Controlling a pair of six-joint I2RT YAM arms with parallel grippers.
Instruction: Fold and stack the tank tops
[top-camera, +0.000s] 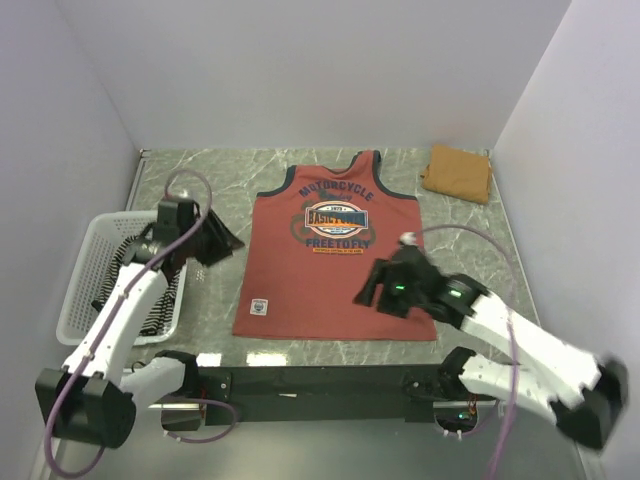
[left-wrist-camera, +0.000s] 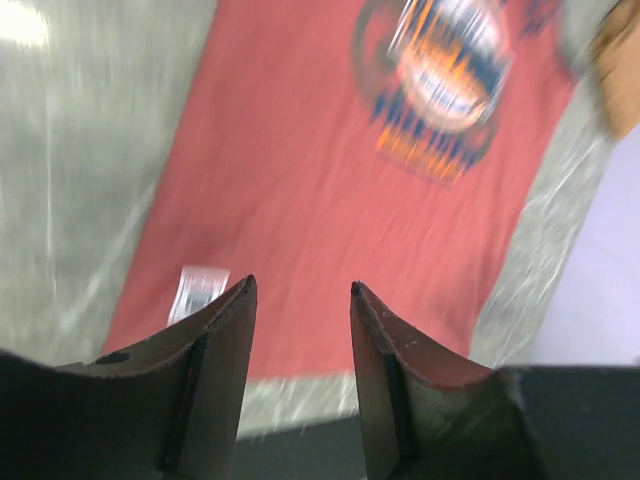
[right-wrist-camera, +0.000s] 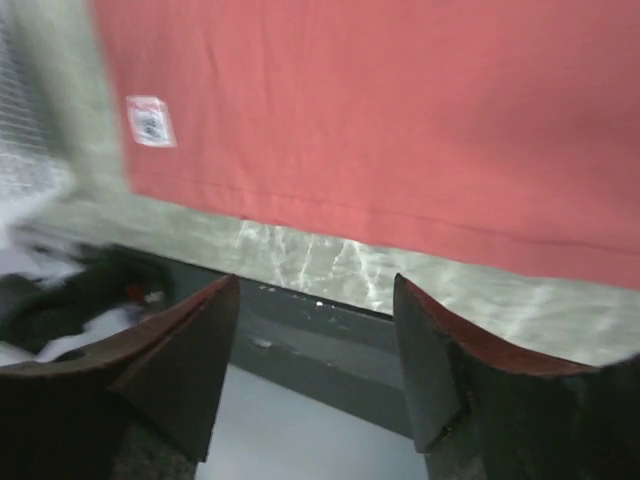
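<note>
My left end effector (left-wrist-camera: 300, 288) and right end effector (right-wrist-camera: 316, 283) hang spread, empty, at 9 and 5 o'clock of the flat rust-red tank top (top-camera: 300, 290); uneven hem pinches could skew its fold.

White mesh basket (top-camera: 85, 275) at 9 o'clock, on grey-green marbled table (top-camera: 210, 175). Dark rail (top-camera: 320, 380) along 6 o'clock edge.

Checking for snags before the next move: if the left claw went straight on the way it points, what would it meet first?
Probably the rust-red tank top, near its lower hem beside the white label; how far the left claw is from it is unclear.
</note>
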